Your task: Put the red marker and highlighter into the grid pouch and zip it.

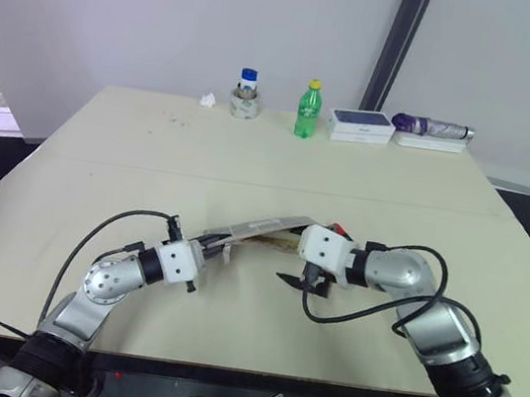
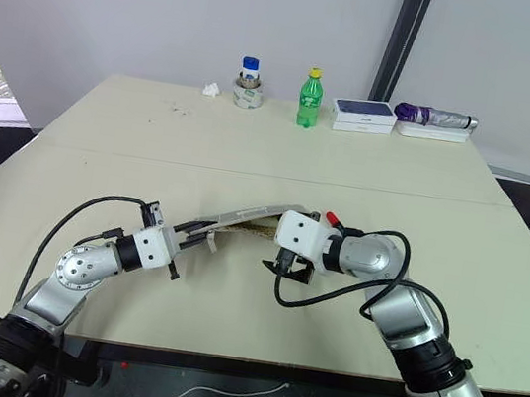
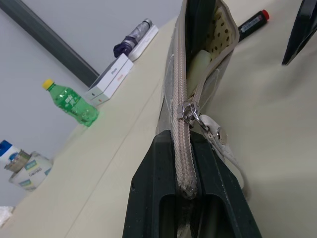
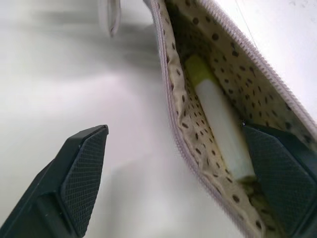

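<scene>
Grey fabric with white grid lines, the grid pouch (image 1: 258, 230) is held up off the beige table (image 1: 279, 171), its zipper edge pinched at one end between the closed fingers of the left gripper (image 3: 190, 198). In the left wrist view the zipper pull (image 3: 190, 113) sits a little way along from those fingers, and beyond it the mouth gapes, showing a cream lining with dark dots. Inside lies the highlighter (image 4: 218, 121), pale yellow with its brighter cap end deeper in the pouch. The red marker (image 3: 252, 22) is outside the pouch, lying on the table just beside its far end, red tip pointing away; in the right eye view that red tip (image 2: 331, 217) peeks out behind the right wrist.

The right gripper (image 4: 183, 173) hangs at the open mouth with its fingers spread wide and gripping nothing; one finger (image 4: 79, 168) stands over bare table outside the pouch, the other (image 4: 277, 173) over the lining near the highlighter's blunt end. Whether that finger touches the fabric I cannot tell.

Along the table's far edge, well apart from the pouch, stand a small jar with a blue lid (image 1: 247, 94), a crumpled white scrap (image 1: 207, 100), a green bottle with a yellow cap (image 1: 308, 109), a white box (image 1: 361, 125) and a folded umbrella (image 1: 433, 128). Pale walls rise behind, split by a dark upright strip (image 1: 399, 49).
</scene>
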### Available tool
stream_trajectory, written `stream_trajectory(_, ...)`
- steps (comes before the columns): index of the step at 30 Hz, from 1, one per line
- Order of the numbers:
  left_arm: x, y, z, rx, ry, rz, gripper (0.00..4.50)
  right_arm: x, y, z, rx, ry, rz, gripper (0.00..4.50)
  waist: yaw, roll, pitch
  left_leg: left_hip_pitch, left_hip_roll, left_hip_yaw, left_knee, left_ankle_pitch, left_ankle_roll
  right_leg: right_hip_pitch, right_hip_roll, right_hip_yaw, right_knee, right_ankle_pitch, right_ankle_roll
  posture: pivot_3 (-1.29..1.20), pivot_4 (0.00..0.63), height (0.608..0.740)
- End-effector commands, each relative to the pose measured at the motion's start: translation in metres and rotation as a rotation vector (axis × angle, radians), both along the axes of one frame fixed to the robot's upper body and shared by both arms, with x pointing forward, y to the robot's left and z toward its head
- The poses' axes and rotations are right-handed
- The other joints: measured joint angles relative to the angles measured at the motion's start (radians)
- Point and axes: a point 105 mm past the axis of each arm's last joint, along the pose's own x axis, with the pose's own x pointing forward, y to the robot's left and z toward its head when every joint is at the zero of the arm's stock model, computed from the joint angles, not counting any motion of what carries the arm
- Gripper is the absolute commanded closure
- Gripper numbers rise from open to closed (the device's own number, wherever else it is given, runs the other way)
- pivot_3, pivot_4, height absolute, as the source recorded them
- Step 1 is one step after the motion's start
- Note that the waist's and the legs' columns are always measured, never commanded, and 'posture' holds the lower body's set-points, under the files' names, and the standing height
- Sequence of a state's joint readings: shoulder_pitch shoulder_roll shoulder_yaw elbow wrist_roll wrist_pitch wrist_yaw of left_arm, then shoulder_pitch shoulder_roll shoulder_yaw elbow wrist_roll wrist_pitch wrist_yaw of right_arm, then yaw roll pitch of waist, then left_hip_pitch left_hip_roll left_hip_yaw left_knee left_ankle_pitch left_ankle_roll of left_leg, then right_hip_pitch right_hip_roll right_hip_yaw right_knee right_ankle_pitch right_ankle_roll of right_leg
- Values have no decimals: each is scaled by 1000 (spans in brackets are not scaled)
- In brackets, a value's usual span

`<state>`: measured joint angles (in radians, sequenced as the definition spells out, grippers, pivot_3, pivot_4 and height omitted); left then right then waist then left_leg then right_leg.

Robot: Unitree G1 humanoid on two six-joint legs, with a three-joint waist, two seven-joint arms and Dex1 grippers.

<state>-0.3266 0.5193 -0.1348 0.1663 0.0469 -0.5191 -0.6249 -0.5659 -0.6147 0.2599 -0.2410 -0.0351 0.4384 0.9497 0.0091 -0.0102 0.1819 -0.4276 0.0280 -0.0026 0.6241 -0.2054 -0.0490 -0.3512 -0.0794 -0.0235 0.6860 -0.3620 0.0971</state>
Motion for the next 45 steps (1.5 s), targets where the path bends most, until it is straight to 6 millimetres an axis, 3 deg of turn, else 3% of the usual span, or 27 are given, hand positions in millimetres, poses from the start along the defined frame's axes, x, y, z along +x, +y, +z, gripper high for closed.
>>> stream_trajectory(1, 1, 4, 16, -37, -59, 8, 4500, -19, 6, 32, 166, 10, 61, 61, 0, 0, 0, 0, 0, 0, 0, 0, 0, 0, 0, 0, 0, 0, 0, 0, 150, 740)
stream_trajectory(5, 0, 5, 17, -43, -67, 10, 4500, -34, -5, 44, 326, 70, 64, 61, 3, 0, 0, 0, 0, 0, 0, 0, 0, 1, 0, -1, -1, 0, 0, 0, 150, 740)
stream_trajectory(11, -2, 9, 15, -70, -55, 26, 4500, -27, -47, 47, 484, 62, -115, 61, 2, 0, 0, 0, 1, 0, 1, 0, 0, 2, 0, -1, -1, 0, 0, 0, 150, 740)
stream_trajectory(16, -5, 3, 11, -56, -57, -4, 4500, 12, -100, 11, 261, -16, -451, 61, 1, 0, 0, 0, 0, 1, 1, 0, 0, 2, 0, -1, 0, 0, 0, 0, 150, 740)
stream_trajectory(20, -5, -3, 10, -59, -51, -13, 4500, 23, -102, -2, 307, 34, -506, 61, -3, 0, 0, 0, 0, 1, 0, 0, 0, 1, 0, 0, 0, 0, 0, 0, 150, 740)
stream_trajectory(25, -6, 0, 12, -49, -63, -5, 4500, 42, -118, -17, 357, 73, -650, 61, -5, 0, 0, 0, 0, 2, 0, 0, 0, 1, 0, 0, 0, 0, 0, 0, 150, 740)
stream_trajectory(29, -8, 3, 10, -35, -67, 3, 4500, 45, -125, -34, 380, 188, -711, 61, -2, 0, 0, 0, 0, 3, 0, 0, 0, 1, 0, 0, 0, 0, 0, 0, 150, 740)
stream_trajectory(32, -8, 2, 11, -30, -75, 7, 4500, 43, -128, -44, 397, 252, -747, 936, 0, 0, 0, 0, 0, 3, 0, 0, 0, 1, 0, 0, -1, 0, 0, 0, 150, 740)
stream_trajectory(38, -8, -1, 11, -29, -76, 4, 4500, 48, -133, -23, 488, 247, -768, 4087, -1, 0, 0, 0, 0, 3, 0, 0, 1, 1, 0, 0, -1, 0, 0, 0, 150, 740)
stream_trajectory(42, -7, -4, 10, -22, -74, -6, 4500, 46, -116, 11, 603, 180, -629, 4126, -1, 0, 0, 0, 0, 3, 0, 0, 1, 1, 0, 0, -1, 0, 0, 0, 150, 740)
stream_trajectory(45, -5, -5, 10, -23, -75, -7, 4500, 28, -87, 43, 655, 130, -399, 4126, -1, 0, 0, 0, 0, 3, -1, 0, 1, 0, 0, 0, -1, 0, 0, 0, 150, 740)
